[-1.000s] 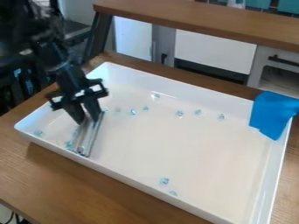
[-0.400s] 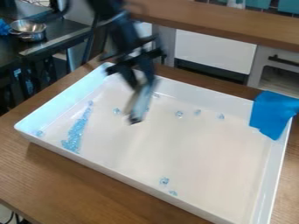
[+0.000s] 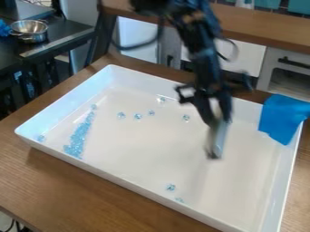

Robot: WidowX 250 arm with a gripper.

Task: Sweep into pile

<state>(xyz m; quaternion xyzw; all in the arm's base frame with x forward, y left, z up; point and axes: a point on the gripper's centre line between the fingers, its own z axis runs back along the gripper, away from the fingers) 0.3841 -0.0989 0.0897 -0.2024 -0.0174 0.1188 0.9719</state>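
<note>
The black gripper (image 3: 219,120) hangs over the right half of the white tray (image 3: 142,179), shut on a pale sweeping tool (image 3: 218,139) that slants down from it, blurred. A narrow strip of small light-blue pieces (image 3: 79,136) lies along the tray's left side. One loose piece (image 3: 41,138) sits in the left corner. Other single pieces are scattered across the upper middle, such as this one (image 3: 138,116) and another (image 3: 186,118) left of the gripper. Two more (image 3: 171,187) lie near the front wall.
A blue cloth (image 3: 282,118) drapes over the tray's right corner. The tray's raised walls stand on a wooden table (image 3: 91,183). A metal pot (image 3: 29,31) is on a dark surface at the upper left, and a wooden shelf (image 3: 266,25) runs behind the tray.
The gripper and its tool have swung from the tray's left side across to the right, up off the strip of pieces, which now lies uncovered.
</note>
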